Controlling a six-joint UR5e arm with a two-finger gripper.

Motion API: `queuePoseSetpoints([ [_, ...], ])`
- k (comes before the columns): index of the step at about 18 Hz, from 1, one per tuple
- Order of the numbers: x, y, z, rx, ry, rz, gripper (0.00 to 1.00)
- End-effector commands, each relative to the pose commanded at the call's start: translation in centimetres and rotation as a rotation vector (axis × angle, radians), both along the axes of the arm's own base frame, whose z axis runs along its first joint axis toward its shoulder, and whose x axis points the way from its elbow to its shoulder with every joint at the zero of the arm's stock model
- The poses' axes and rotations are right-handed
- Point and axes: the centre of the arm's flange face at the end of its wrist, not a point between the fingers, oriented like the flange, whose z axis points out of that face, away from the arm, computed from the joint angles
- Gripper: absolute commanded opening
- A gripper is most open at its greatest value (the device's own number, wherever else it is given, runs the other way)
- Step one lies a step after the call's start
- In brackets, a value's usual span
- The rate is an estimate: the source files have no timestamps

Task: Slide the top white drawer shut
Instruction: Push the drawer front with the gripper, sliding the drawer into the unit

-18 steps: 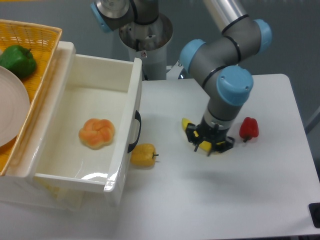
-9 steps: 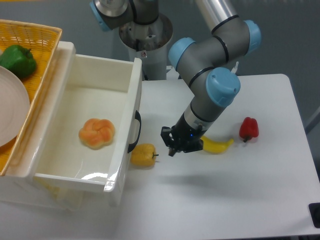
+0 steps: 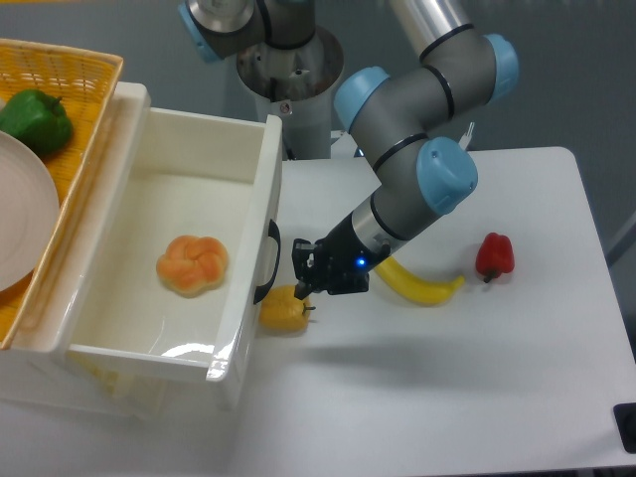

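Top white drawer [image 3: 169, 268]: pulled fully out over table's [image 3: 477, 397] left edge, bun [image 3: 193, 264] inside, black handle [image 3: 268, 261] facing right. Gripper [image 3: 303, 281]: low near handle, just above yellow pepper [image 3: 282, 309]; finger state cannot tell. Banana [image 3: 417, 286], red pepper [image 3: 495, 255] toward right edge. Wicker basket [image 3: 70, 89] on cabinet: green pepper [image 3: 36, 121], plate [image 3: 22, 209]

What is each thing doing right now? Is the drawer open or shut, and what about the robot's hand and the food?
top white drawer: pulled open, a bun inside
bun: lying on the drawer floor
end effector: near the drawer front, above the yellow pepper; open or shut unclear
yellow pepper: on the table by the handle
banana: lying flat
red pepper: on the table
green pepper: in the basket
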Motion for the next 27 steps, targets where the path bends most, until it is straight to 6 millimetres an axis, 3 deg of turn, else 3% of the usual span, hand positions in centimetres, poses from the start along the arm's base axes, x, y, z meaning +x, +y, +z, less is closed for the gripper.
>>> queuePoseSetpoints([
  [14,2.0,-0.5,2.3,-0.005,-0.040,-0.002,0.00],
  [27,6.2,1.7,2.7,-0.017,-0.049,-0.068,0.04],
])
